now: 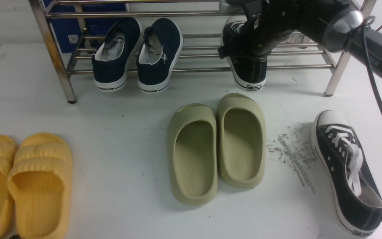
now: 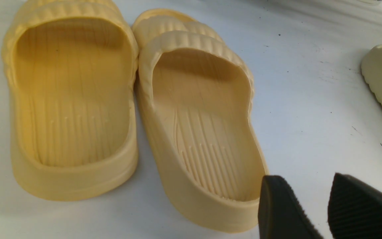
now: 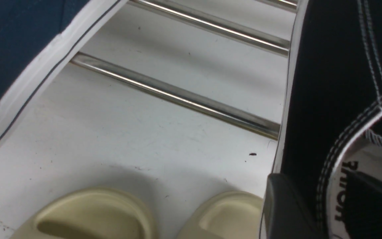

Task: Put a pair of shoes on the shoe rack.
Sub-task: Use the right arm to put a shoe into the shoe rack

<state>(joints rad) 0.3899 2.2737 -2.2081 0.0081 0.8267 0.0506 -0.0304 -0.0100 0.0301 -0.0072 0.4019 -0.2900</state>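
Observation:
One black canvas sneaker (image 1: pixel 251 71) lies on the lower bars of the steel shoe rack (image 1: pixel 204 69), heel past the front bar. My right gripper (image 1: pixel 240 49) is open around its side wall. In the right wrist view one finger (image 3: pixel 284 205) is outside the sneaker (image 3: pixel 327 83) and the other is inside it. The second black sneaker (image 1: pixel 347 169) lies on the table at the right, toe toward the rack. My left gripper (image 2: pixel 305 181) is open and empty just above the table, and it is out of the front view.
Two navy WARRIOR slip-ons (image 1: pixel 138 53) sit on the rack's left part. Olive-green slides (image 1: pixel 217 146) lie mid-table in front of the rack. Yellow slides (image 1: pixel 38 182) lie at the near left, right beside my left gripper's fingers (image 2: pixel 277 205). Dark scuff marks (image 1: pixel 290 152) stain the table.

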